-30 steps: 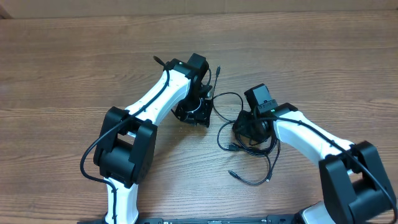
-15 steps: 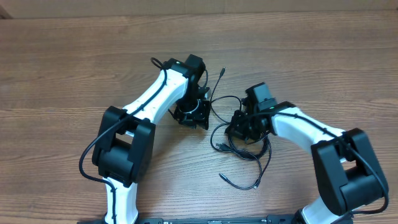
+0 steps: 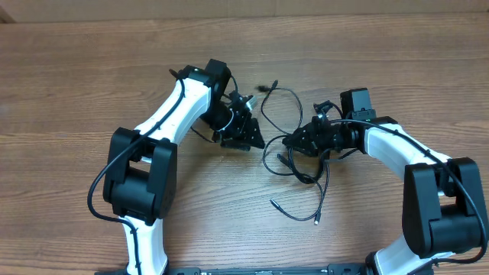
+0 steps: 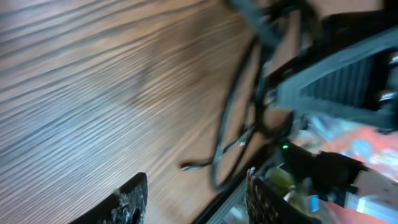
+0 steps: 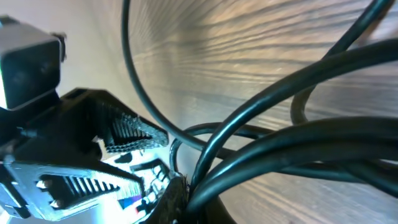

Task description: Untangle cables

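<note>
Cables (image 3: pixel 294 162): one tangle at mid-table (image 3: pixel 76 92), between the two arms. One loop arcs toward the far side. Two loose tails trail toward the near edge and end in small plugs (image 3: pixel 316 221).

Handling, by judgement: light, thin and limp, with a smooth jacket likely to slide through the pads. Holds no shape. A pull on one strand probably drags the whole clump. Best hold looks like a single strand at the clump's edge or just behind a plug, not the crossed middle.

Right gripper (image 3: pixel 299 142): clamped tight on the bundle.
Left gripper (image 3: pixel 248 136): just beside the tangle, parted and holding nothing.

Overhead view: gives the full layout and the loose tails, with both grippers' jaws in view.
Right wrist view: several strands converge at the bottom edge where its jaws close. The other gripper's toothed pads sit close by.
Left wrist view: blurred. Fingers (image 4: pixel 134 199) stand apart with bare wood between them, cords lying beyond.
</note>
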